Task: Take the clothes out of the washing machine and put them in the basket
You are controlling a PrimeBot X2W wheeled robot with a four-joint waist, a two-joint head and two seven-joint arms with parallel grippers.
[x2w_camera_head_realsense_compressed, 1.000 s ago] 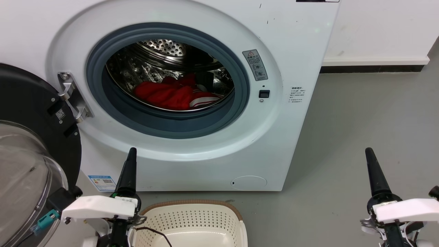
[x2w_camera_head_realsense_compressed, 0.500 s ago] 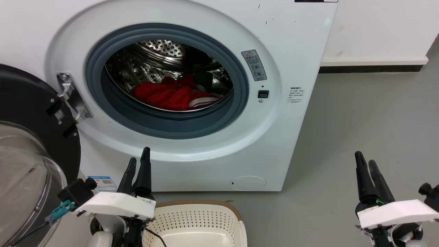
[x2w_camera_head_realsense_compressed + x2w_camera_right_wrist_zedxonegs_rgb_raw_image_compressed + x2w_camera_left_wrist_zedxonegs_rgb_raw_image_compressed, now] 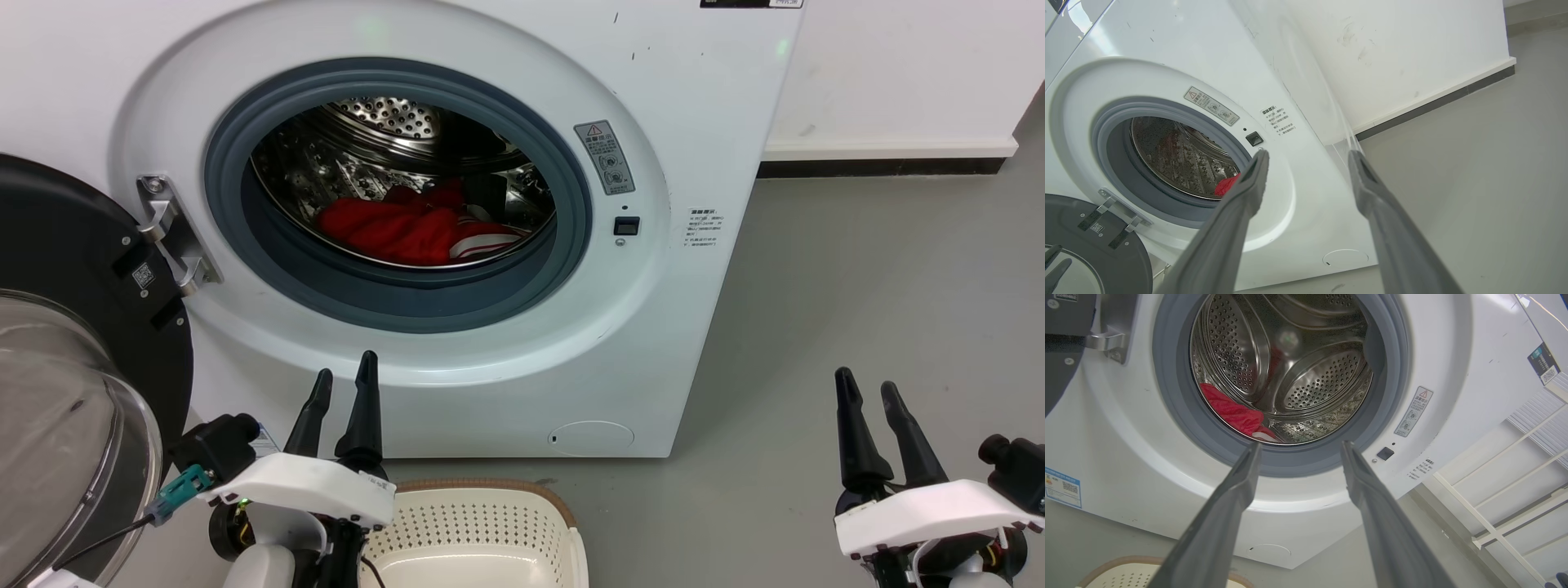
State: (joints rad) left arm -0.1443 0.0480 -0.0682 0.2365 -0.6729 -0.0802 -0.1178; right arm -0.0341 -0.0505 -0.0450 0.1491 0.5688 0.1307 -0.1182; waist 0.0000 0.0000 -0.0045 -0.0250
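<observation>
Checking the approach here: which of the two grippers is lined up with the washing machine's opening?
The left gripper: it points at the washing machine front just below the opening, while the right gripper sits off to the side, over the floor.

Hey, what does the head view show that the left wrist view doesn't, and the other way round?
The head view adds the right gripper, open, to the right of the washing machine. The left wrist view adds a white rack beside the machine. Both share the open drum, the red clothes inside it, the basket and the open left gripper.
</observation>
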